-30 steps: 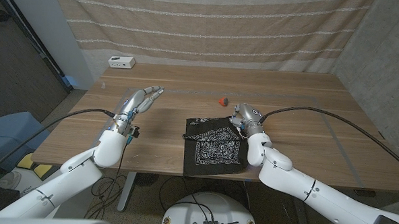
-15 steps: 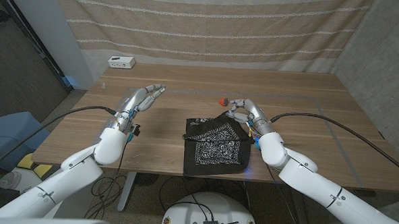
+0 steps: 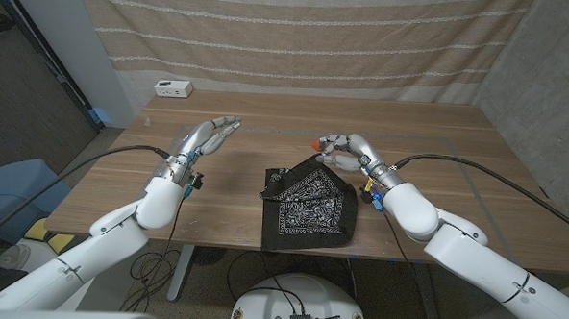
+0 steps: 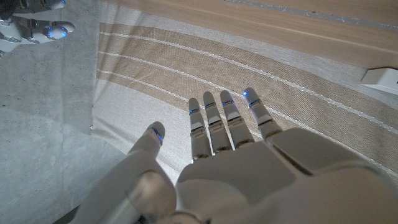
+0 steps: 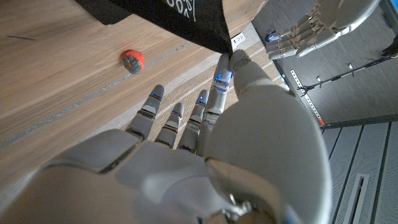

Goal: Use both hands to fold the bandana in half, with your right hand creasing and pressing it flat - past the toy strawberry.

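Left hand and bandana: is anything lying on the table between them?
No, the head view shows bare wood between the open left hand and the bandana.

right hand (image 3: pixel 347 150) now higher, bandana (image 3: pixel 305 207) corner pinched and lifted off the table (image 3: pixel 457 167)

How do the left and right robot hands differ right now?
The right robot hand pinches a lifted corner of the black patterned bandana; the left robot hand holds nothing, fingers extended. The right is over the cloth near the small red toy strawberry; the left is well aside. Both hover above the wooden table.
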Motion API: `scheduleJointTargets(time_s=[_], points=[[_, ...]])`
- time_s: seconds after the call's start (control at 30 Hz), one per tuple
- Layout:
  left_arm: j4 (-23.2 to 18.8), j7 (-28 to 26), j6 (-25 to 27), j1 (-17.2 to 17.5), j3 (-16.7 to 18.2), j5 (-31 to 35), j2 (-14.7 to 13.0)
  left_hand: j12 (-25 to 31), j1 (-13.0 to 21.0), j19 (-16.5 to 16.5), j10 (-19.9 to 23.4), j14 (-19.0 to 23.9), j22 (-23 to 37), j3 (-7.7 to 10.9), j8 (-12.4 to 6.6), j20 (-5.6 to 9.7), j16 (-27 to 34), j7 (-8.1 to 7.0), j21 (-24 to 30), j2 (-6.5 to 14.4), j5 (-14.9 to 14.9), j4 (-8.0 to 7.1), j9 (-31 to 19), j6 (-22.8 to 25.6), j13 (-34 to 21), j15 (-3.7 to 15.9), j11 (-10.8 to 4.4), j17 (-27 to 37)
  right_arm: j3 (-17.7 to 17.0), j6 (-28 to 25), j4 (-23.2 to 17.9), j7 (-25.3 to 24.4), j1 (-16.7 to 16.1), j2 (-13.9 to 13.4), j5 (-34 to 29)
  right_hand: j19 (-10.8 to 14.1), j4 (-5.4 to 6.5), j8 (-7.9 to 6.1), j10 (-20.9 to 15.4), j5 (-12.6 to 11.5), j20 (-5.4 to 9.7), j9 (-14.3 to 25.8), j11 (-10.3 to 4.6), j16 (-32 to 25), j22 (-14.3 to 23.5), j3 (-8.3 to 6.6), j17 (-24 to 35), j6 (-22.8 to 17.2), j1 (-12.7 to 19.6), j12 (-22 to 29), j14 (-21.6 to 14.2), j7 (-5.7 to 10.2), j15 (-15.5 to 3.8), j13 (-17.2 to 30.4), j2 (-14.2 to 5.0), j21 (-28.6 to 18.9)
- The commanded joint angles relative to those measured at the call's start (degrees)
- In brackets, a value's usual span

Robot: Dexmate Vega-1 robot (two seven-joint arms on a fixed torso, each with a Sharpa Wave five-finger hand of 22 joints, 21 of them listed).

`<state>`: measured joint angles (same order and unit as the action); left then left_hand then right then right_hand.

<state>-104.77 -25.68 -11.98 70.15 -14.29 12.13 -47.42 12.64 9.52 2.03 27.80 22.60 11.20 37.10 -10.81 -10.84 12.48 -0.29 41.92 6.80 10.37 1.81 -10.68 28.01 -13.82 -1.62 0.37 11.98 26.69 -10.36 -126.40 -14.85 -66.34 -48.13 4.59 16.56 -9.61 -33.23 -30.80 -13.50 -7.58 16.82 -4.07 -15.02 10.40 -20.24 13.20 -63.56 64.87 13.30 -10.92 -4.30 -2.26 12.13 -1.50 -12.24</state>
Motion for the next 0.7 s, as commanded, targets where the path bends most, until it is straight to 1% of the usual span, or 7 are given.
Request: scheduleJointTargets(time_s=[0.03, 0.23, 0.47, 0.5, 0.57, 0.63, 0.7], points=[[1.14, 0.55, -2.37, -1.87, -0.5, 0.83, -0.48, -0.18, -0.42, -0.51, -0.08, -0.31, 0.09, 0.5, 0.18, -0.12, -0.12, 0.03, -0.36, -0.25, 0.01, 0.08, -0.05, -0.42, -0.12, 0.06, -0.09, 0.03, -1.26, -2.66, -6.99, 8.77, 0.26, -4.66, 4.98, -0.7, 0.11, -0.86, 0.44, 0.51, -0.1, 4.41, -0.01, 0.34, 0.06, -0.71, 0.12, -0.71, 0.1, -0.46, 0.77, 0.31, 0.13, 0.17, 0.87, 0.35], [2.38, 1.12, -4.32, -3.41, -1.07, 1.26, -0.44, -0.22, -0.55, -0.51, -0.25, -0.4, 0.09, 0.5, 0.18, -0.14, -0.15, -0.15, -0.4, -0.28, 0.0, 0.06, -0.05, -0.62, -0.06, 0.15, -0.05, 0.0, -0.94, -6.11, -10.0, 11.79, 1.18, -6.7, 6.83, -0.9, 0.24, -1.2, 0.55, 0.9, -0.26, 4.7, 0.23, 0.56, 0.07, -1.04, 0.19, -0.78, -0.09, -0.69, 1.32, 0.65, 0.75, 0.2, 0.99, 0.41], [4.69, 2.72, -7.08, -6.29, -2.36, 1.49, -0.25, -0.21, -0.68, -0.43, -0.31, -0.43, 0.09, 0.53, 0.17, -0.16, -0.16, -0.31, -0.42, -0.27, -0.01, 0.02, -0.05, -0.82, 0.0, 0.2, -0.38, -0.02, -0.52, -11.14, -14.72, 13.17, 1.42, -9.14, 8.21, -1.1, 0.38, -1.51, 0.72, 1.32, -0.39, 5.0, 0.38, 0.75, 0.09, -1.45, 0.27, -0.75, -0.29, -0.93, 1.82, 0.57, 1.27, 0.23, 1.01, 0.45], [4.74, 2.74, -7.19, -6.31, -2.36, 1.5, -0.23, -0.22, -0.69, -0.43, -0.34, -0.44, 0.09, 0.53, 0.16, -0.17, -0.16, -0.36, -0.42, -0.26, -0.01, 0.01, -0.05, -0.81, 0.01, 0.23, -0.34, -0.02, -0.46, -11.24, -14.77, 13.11, 1.5, -9.22, 8.3, -1.09, 0.39, -1.51, 0.75, 1.34, -0.38, 4.96, 0.38, 0.74, 0.09, -1.48, 0.27, -0.79, -0.3, -0.95, 1.81, 0.6, 1.29, 0.23, 1.01, 0.44], [5.7, 3.37, -8.25, -7.5, -2.92, 1.58, -0.12, -0.21, -0.71, -0.41, -0.33, -0.44, 0.09, 0.54, 0.16, -0.15, -0.16, -0.38, -0.42, -0.27, -0.01, 0.01, -0.05, -0.83, 0.02, 0.21, -0.35, -0.03, 0.51, -13.02, -16.02, 13.83, 2.12, -9.54, 8.41, -1.1, 0.42, -1.56, 0.69, 1.43, -0.38, 5.03, 0.45, 0.77, 0.09, -1.58, 0.29, -0.7, -0.36, -0.97, 1.9, 0.59, 1.46, 0.23, 1.01, 0.44], [6.28, 3.77, -8.96, -8.2, -3.22, 1.58, -0.05, -0.23, -0.78, -0.43, -0.41, -0.46, 0.09, 0.54, 0.18, -0.19, -0.16, -0.36, -0.44, -0.24, -0.01, -0.03, -0.05, -0.96, 0.04, 0.23, -0.35, -0.02, 1.58, -13.62, -16.0, 15.09, 3.11, -9.39, 9.03, -1.11, 0.45, -1.59, 0.83, 1.51, -0.37, 5.0, 0.48, 0.82, 0.09, -1.67, 0.31, -0.75, -0.4, -1.06, 2.03, 0.63, 1.64, 0.24, 0.99, 0.43], [6.81, 4.15, -9.59, -8.82, -3.48, 1.6, -0.01, -0.22, -0.82, -0.43, -0.4, -0.45, 0.09, 0.55, 0.18, -0.29, -0.15, -0.43, -0.45, -0.23, -0.02, -0.06, -0.05, -1.01, 0.05, 0.26, -0.39, -0.02, 3.22, -15.87, -16.5, 16.14, 4.67, -9.16, 8.84, -1.24, 0.56, -1.36, 1.22, 1.71, -0.55, 4.61, 0.58, 0.97, 0.1, -1.93, 0.36, -0.57, -0.54, -1.29, 2.44, 0.76, 1.92, 0.24, 0.9, 0.46]])
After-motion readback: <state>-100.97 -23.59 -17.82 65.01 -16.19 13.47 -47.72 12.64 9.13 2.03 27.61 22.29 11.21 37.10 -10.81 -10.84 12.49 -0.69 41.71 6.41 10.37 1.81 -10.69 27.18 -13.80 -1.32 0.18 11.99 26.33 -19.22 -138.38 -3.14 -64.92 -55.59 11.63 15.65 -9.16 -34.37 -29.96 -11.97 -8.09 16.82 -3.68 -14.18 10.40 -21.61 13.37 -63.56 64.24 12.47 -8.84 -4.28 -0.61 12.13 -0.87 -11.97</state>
